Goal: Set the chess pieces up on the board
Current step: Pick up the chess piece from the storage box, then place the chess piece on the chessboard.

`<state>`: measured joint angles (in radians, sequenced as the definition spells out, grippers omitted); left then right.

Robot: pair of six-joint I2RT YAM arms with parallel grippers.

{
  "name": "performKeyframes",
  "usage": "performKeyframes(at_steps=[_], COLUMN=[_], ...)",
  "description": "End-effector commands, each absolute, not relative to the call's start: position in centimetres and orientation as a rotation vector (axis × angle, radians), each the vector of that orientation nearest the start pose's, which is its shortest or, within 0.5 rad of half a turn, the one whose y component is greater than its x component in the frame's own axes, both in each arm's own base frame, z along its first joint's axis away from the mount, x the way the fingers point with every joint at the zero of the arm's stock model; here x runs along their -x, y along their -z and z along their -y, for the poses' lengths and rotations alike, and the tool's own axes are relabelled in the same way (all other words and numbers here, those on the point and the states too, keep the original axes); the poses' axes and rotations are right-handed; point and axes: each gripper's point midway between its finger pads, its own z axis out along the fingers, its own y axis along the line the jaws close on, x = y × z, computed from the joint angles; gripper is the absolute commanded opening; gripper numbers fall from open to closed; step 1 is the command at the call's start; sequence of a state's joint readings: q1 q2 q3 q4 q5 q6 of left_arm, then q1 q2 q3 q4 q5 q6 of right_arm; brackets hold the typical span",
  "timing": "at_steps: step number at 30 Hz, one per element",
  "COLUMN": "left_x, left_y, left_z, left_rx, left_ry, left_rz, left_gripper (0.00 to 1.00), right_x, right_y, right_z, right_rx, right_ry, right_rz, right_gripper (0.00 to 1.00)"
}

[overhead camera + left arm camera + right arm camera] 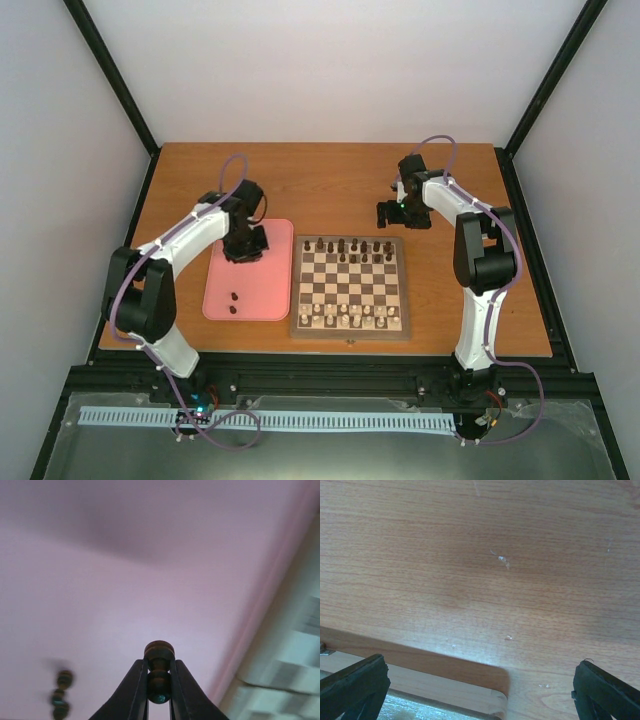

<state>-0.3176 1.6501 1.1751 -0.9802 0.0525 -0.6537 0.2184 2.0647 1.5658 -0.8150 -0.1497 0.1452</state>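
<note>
Table (330, 180): brown wood-grain top. It carries the chessboard and the tray side by side near its front edge.
Right arm (480, 260): stands at the table's right and reaches up and inward toward the far side of the board.
Left arm (165, 260): bends over the left half of the table, with its wrist above the tray.
Chessboard (298, 300): square, checkered light and dark brown with a plain wooden border. It lies flat at centre front, just right of the tray.
Pink tray (265, 290): a rounded rectangle whose right edge is just beside the board's left border.
Right gripper (390, 215): hangs over bare table near the board's far right corner. In the wrist view its fingers (355, 685) are spread wide, with tabletop and a corner of the board between them.
Left gripper (245, 248): sits over the far part of the tray, clenched on a dark pawn.
Dark pieces on the board (350, 245): lined up along the two far ranks.
Pale pieces (350, 318): fill the two near ranks.
Loose dark pieces (233, 302): two of them on the tray's near left part, close together and well apart from the gripper. They are blurred in the left wrist view (61, 695).
Dark pawn (159, 652): pinched between the black fingers (132, 690). Its base pokes out past the tips, and its round head is between the fingers.
</note>
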Motion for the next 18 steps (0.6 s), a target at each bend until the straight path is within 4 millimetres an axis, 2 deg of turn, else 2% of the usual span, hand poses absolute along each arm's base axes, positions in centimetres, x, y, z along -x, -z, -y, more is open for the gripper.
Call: performKeyframes(at_steps=[1, 4, 9, 14, 18], left_x=[-29.7, -29.4, -29.1, -29.8, -29.9], left_y=[-10.7, -11.6, -11.8, -10.8, -9.8], left_z=[16.4, 20.8, 26.3, 30.0, 31.3], left_rx=[0.286, 0.109, -0.215, -0.387, -0.450], left_ry=[0.318, 0.385, 0.424, 0.374, 0.335], left_rz=[-3.035, -3.051, -3.110, -3.102, -3.100], left_gripper=[0.01, 0.01, 0.01, 0.01, 0.01], right_x=[-43.5, -43.5, -43.6, -43.9, -43.9], right_y=[-3.9, -3.9, -4.0, -4.1, -4.1], right_z=[-12.2, -12.2, -12.3, -12.3, -12.4], right_rx=[0.146, 0.147, 0.146, 0.147, 0.150], right_ry=[-0.264, -0.267, -0.271, -0.271, -0.275], right_rz=[-2.910, -2.910, -2.908, -2.905, -2.904], right_gripper=[1.00, 1.00, 1.00, 1.00, 1.00])
